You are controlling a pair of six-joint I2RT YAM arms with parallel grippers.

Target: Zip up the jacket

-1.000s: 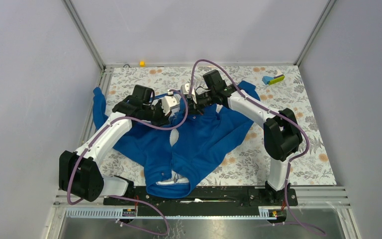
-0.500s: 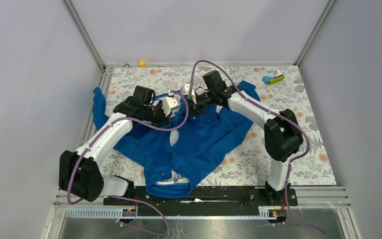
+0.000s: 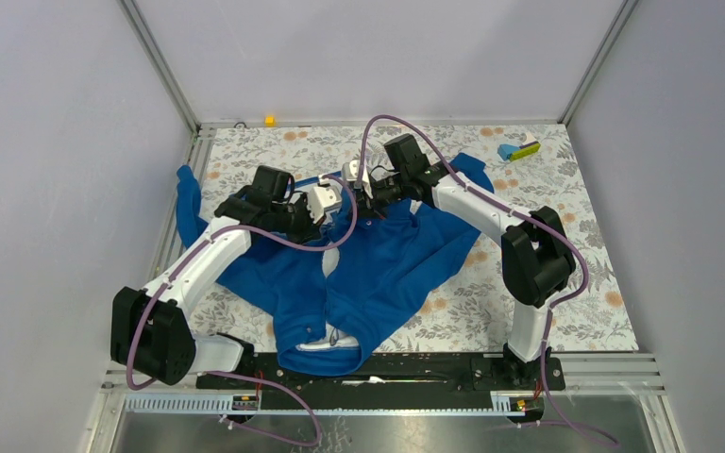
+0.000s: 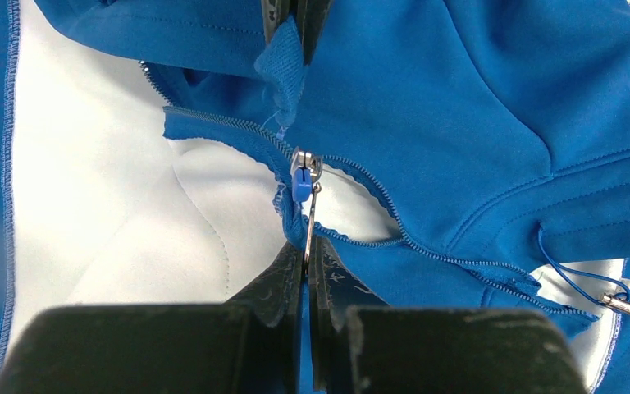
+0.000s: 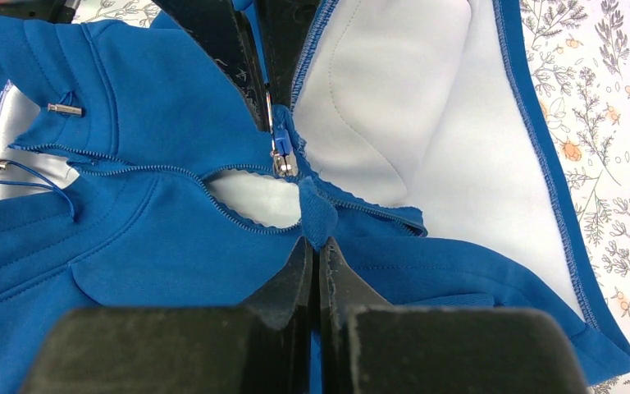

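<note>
The royal-blue jacket lies spread on the floral table, collar toward the arms' bases, its white lining showing. Both grippers meet over its far end. In the left wrist view my left gripper is shut on the thin metal pull tab of the zipper slider, where the two rows of teeth meet. My right gripper is shut on a small fold of blue fabric just beside the slider, facing the left gripper. From above, the left gripper and right gripper sit almost tip to tip.
A blue and yellow-green object lies at the far right corner of the floral tablecloth. A small yellow piece sits on the back rail. A blue drawstring with a metal tip lies on the jacket.
The left gripper has stayed in place with the pull tab. The right gripper has barely moved.
</note>
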